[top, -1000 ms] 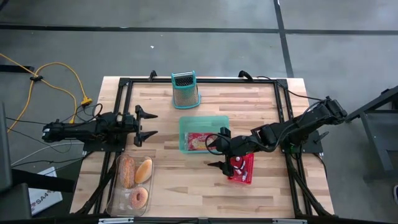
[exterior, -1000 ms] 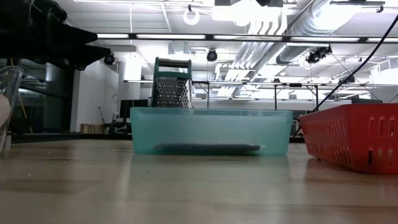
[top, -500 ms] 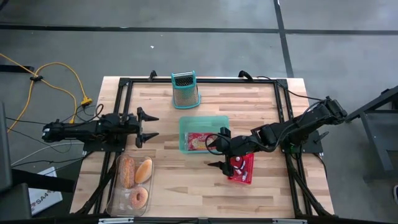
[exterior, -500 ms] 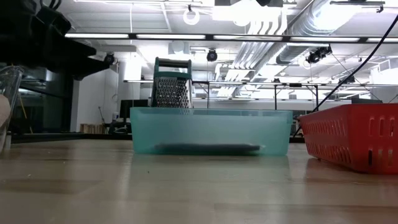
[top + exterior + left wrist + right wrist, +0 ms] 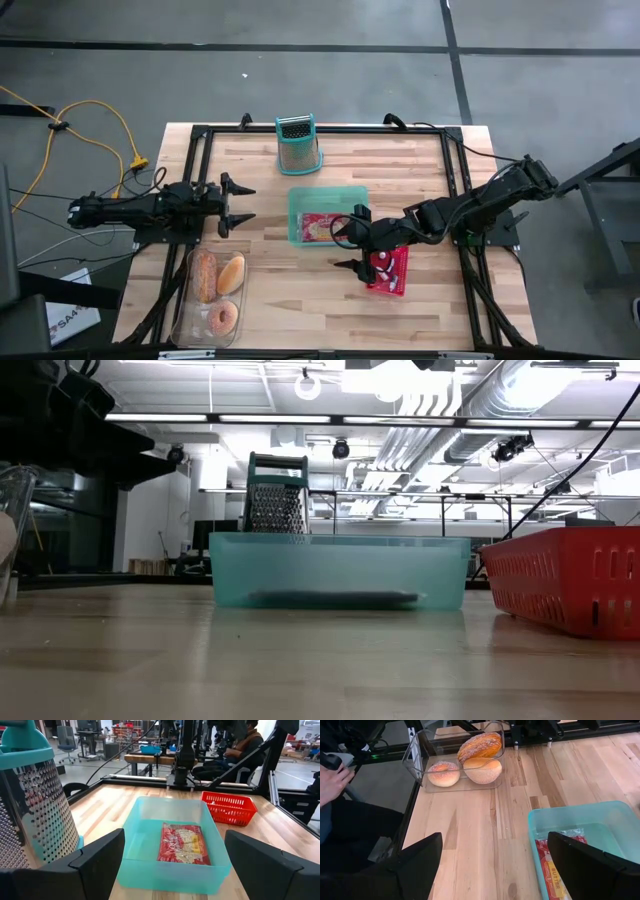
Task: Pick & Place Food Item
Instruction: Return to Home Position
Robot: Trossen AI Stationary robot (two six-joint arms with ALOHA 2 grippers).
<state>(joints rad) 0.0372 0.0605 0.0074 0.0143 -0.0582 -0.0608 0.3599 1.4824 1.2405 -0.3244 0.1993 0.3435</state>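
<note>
Slightly shifted since a second ago, the left gripper (image 5: 245, 201) is hovering wide open near the transparent bin (image 5: 182, 310), which is holding two breads (image 5: 204, 275) and a doughnut (image 5: 223, 318); the right gripper (image 5: 341, 246) is gaping between teal bin (image 5: 328, 190) and red basket (image 5: 402, 280). Low view: a grater (image 5: 275, 495) is standing behind the teal bin. Left wrist: spread fingers (image 5: 100, 855) are framing its red packet (image 5: 182, 843). Right wrist: wide fingers are pointing toward the distant breads.

"BUTTER" on the packet (image 5: 553, 872) in the teal bin (image 5: 580, 808); "SA4" on a floor box (image 5: 60, 319).
</note>
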